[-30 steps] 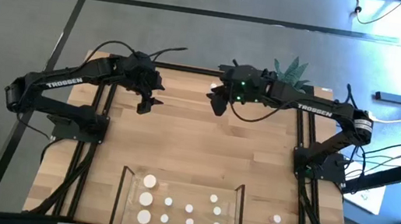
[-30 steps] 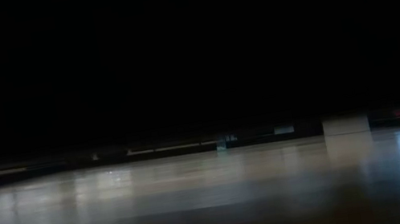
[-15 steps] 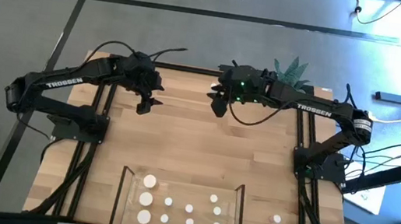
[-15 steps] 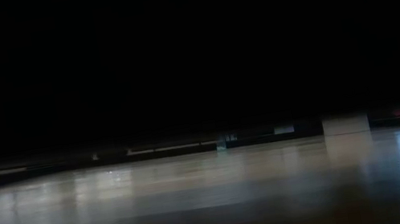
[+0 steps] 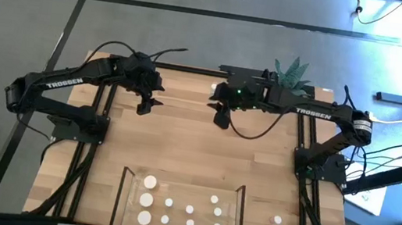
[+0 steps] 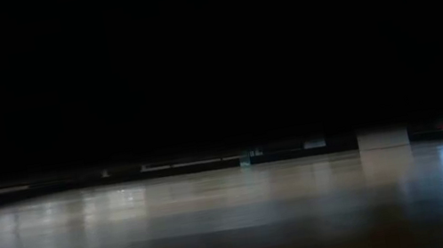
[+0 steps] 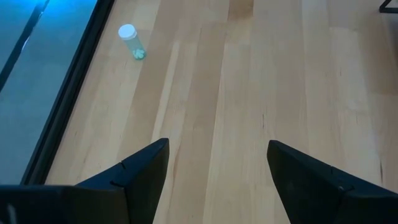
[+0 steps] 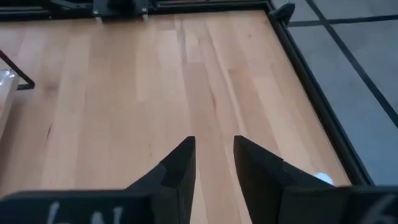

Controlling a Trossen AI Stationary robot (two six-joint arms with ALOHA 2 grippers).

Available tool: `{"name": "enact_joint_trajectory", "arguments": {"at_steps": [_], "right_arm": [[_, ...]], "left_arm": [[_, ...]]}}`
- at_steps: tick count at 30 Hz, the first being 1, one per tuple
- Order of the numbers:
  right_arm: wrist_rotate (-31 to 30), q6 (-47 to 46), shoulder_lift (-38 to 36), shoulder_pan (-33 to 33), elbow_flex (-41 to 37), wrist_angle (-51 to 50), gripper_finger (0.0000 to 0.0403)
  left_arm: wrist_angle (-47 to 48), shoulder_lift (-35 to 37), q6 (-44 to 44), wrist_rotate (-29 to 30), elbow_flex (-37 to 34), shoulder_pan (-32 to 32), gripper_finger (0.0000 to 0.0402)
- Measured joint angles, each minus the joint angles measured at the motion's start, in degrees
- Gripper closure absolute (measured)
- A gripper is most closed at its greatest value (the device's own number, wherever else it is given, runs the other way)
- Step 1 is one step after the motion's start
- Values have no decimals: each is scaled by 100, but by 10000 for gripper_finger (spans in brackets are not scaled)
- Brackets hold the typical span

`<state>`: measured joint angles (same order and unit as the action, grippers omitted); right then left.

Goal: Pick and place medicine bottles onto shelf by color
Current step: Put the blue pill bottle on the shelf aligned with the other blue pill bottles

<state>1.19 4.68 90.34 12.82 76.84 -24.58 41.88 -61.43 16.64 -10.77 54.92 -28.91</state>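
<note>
Surroundings: grey tiled floor lies around my wooden table (image 5: 196, 143), which I see from above; the low view is too dark for me to read much beyond the tabletop.
Landmark: I place everything by the shelf (image 5: 179, 212), a light-wood board with dark frame bars on its short sides, lying at the table's near edge.
Medicine bottles on shelf: I count about eleven white-capped medicine bottles (image 5: 190, 209) standing on the board, with three wider ones (image 5: 146, 199) in a column at its left end.
Stray bottle beside shelf: one small bottle (image 5: 277, 219) stands on the table just to the right of the shelf, apart from it.
Far bottle: another bottle (image 7: 130, 40), white cap and pale green contents, stands on the table well away from the shelf, at the far edge near the right arm.
Left gripper (image 7: 214, 174): I see it well apart from the shelf, over the far left part of the table, fingers spread wide with bare wood between them and nothing held.
Right gripper (image 8: 214, 162): also far from the shelf, over the far middle of the table, fingers narrowly apart, nothing between them.
Plant: a spiky green plant (image 5: 295, 70) sits at the far right corner, across the table from the shelf.
</note>
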Motion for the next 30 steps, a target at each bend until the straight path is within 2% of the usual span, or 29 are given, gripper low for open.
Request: {"name": "enact_joint_trajectory", "arguments": {"at_steps": [7, 17, 23, 30], "right_arm": [[-4, 7, 73, -3, 0, -61, 271], [-19, -179, 296, -5, 1, 66, 173], [-1024, -596, 475, -3, 2, -72, 131], [-1060, -631, 836, -125, -12, -394, 126]], "left_arm": [[1, 0, 1, -1, 0, 2, 137], [10, -7, 2, -1, 0, 2, 137], [12, -7, 1, -2, 0, 4, 137], [14, -7, 0, -2, 0, 5, 137]]}}
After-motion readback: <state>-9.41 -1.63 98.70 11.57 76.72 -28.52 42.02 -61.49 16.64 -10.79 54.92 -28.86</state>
